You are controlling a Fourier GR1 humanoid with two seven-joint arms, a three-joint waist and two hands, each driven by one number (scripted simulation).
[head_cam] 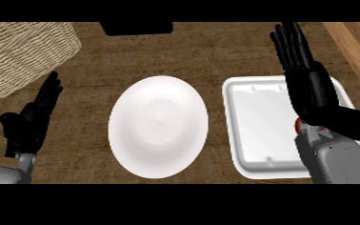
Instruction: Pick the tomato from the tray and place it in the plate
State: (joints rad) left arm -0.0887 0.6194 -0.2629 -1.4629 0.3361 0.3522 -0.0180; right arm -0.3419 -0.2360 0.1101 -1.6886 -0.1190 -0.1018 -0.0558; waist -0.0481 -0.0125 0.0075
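A round white plate (158, 126) is seen lying bare at the middle of the brown wood-grained desk (211, 52), with nothing on it. Just to its right, a white rectangular tray with rounded corners (256, 124) is set on the desk, apart from the plate by a narrow gap. The tray's floor is largely covered by the right robot hand (299, 62) and its grey forearm, which are stretched over the tray's right half; the black fingers are held straight and released, pointing away past the tray's far edge, and nothing is grasped. A small patch of orange-red (299, 124), taken to be the red tomato, is glimpsed at the wrist's left edge over the tray; most of it is hidden. The left robot hand (32, 119) is shown at the view's left edge, open, fingers up. A pale wicker basket (32, 52) is partly seen at the upper left; its contents cannot be made out. A black object (135, 27) is cut off by the top edge. No writing can be read.
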